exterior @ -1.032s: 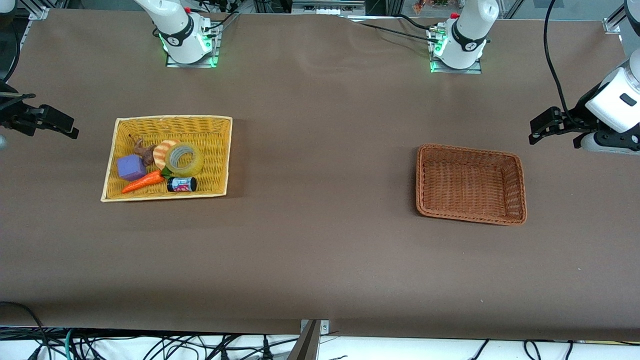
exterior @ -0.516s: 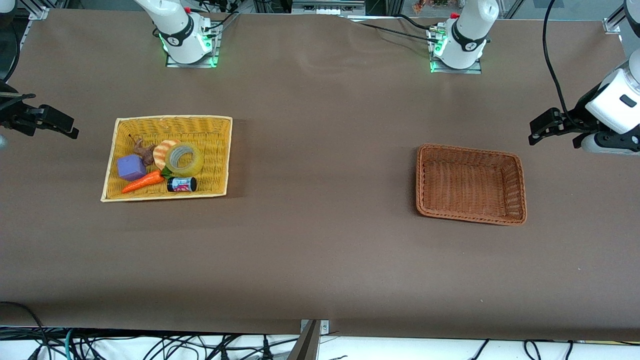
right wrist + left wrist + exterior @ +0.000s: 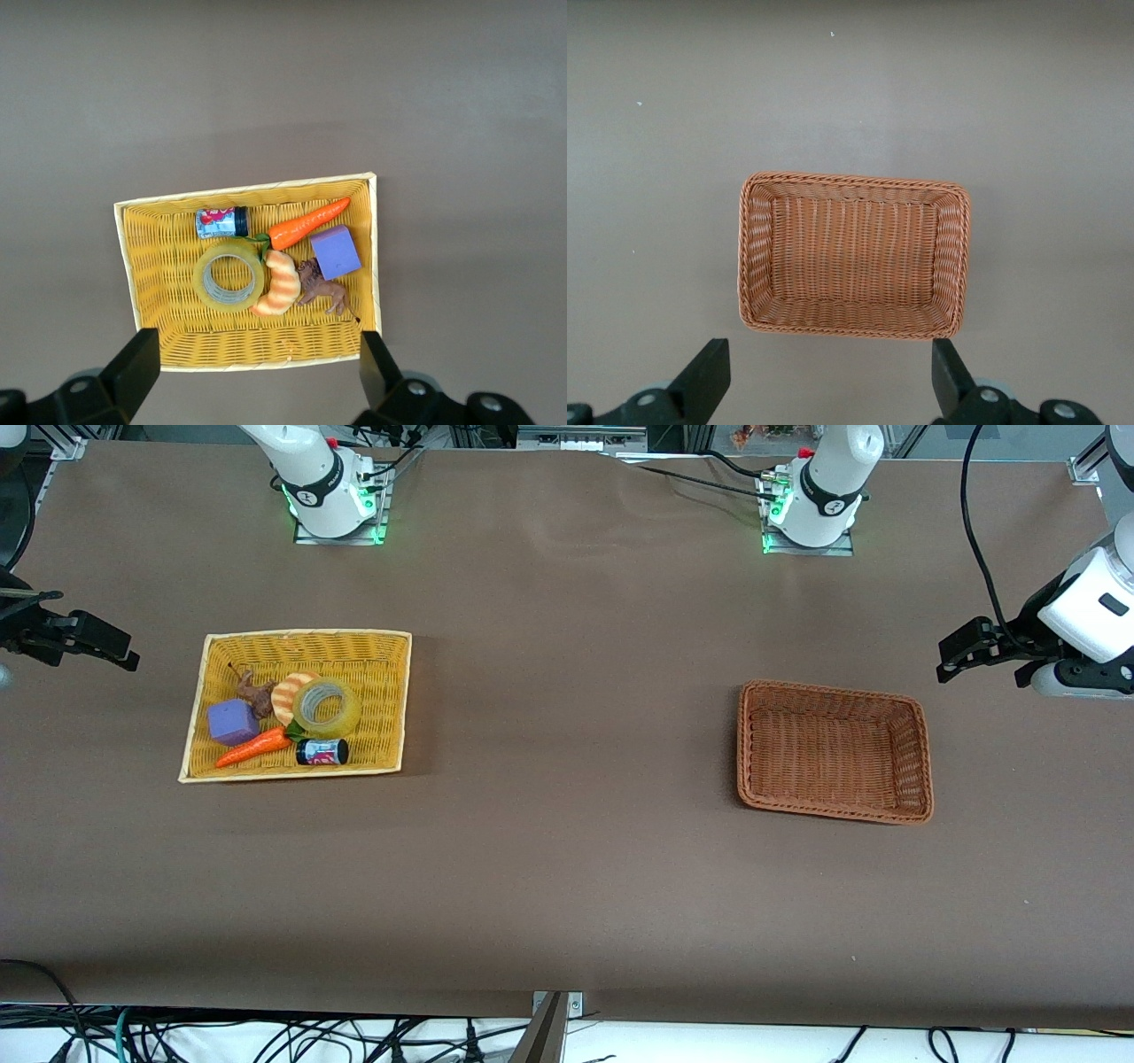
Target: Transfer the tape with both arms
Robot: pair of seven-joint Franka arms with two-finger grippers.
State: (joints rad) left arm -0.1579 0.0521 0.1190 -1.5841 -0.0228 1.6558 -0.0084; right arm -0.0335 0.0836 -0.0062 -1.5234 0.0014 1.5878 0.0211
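The right end effector hangs over bare desk at the right arm's end, fingers spread wide and empty. Just beside it sits the yellow basket, where the tape lies flat, touching the croissant, with the can nearer the camera. The roll looks light, stiff and slick; pinching its wall through the core seems safest. The open middle of the desk gives handover room. The brown basket stands empty. The left end effector waits near it, equally wide.
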